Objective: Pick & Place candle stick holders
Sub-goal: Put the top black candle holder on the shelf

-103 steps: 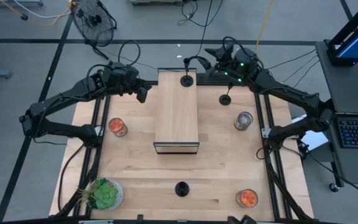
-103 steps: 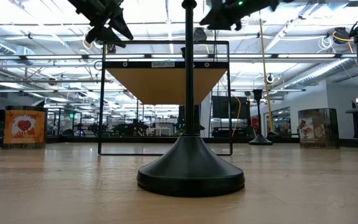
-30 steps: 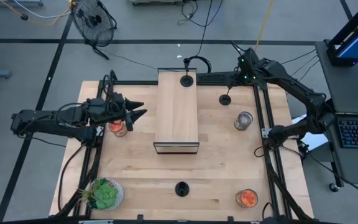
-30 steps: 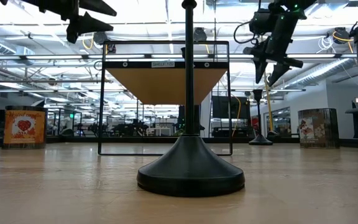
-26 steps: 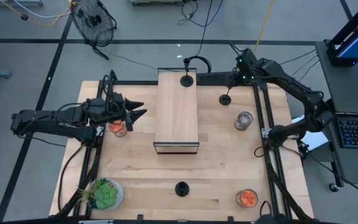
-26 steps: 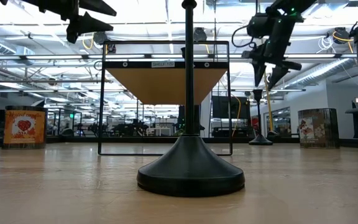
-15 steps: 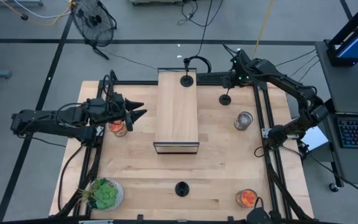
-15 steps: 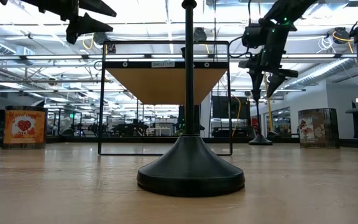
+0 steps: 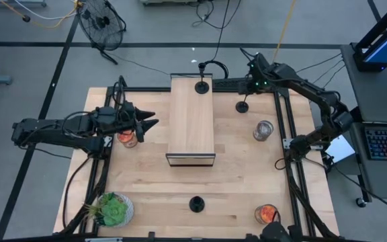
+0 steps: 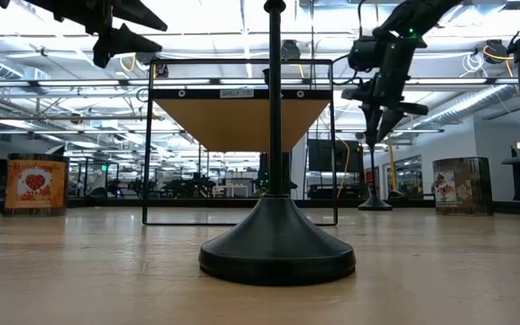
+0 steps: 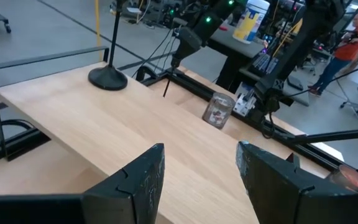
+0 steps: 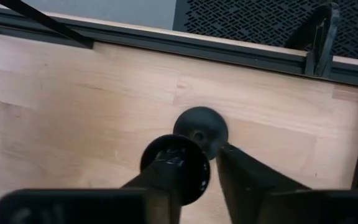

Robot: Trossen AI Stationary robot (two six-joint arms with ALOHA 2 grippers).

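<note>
Three matte-black candle stick holders stand upright on their round bases. One [image 9: 202, 86] is on the far end of the wooden shelf top [image 9: 192, 128], one [image 9: 244, 105] on the table at the far right, and one [image 9: 196, 203] near the front edge, large in the low view [image 10: 276, 244]. My right gripper [image 9: 248, 94] is closing and points down over the far right holder. Its fingers stand on either side of the stem's top cup [image 12: 176, 167], above the base [image 12: 201, 127]. My left gripper [image 9: 152, 119] is open and empty, held high left of the shelf. My right gripper's fingers [image 12: 247, 180] come from above, pointing down, on either side of the far right holder's top cup [image 12: 191, 168]. I cannot tell whether they touch it. The holder stands upright on the table [image 10: 375, 203].
A glass jar with orange contents [image 9: 127, 138] stands below my left gripper. Another jar [image 9: 263, 130] is at the right, a third [image 9: 266, 214] at the near right corner, and a potted succulent [image 9: 113, 210] at the near left. A black frame rail [image 12: 229, 46] runs behind the far right holder.
My right gripper has moved toward the table's right edge and down onto the far right holder, so that its fingers now flank the stem's top.
</note>
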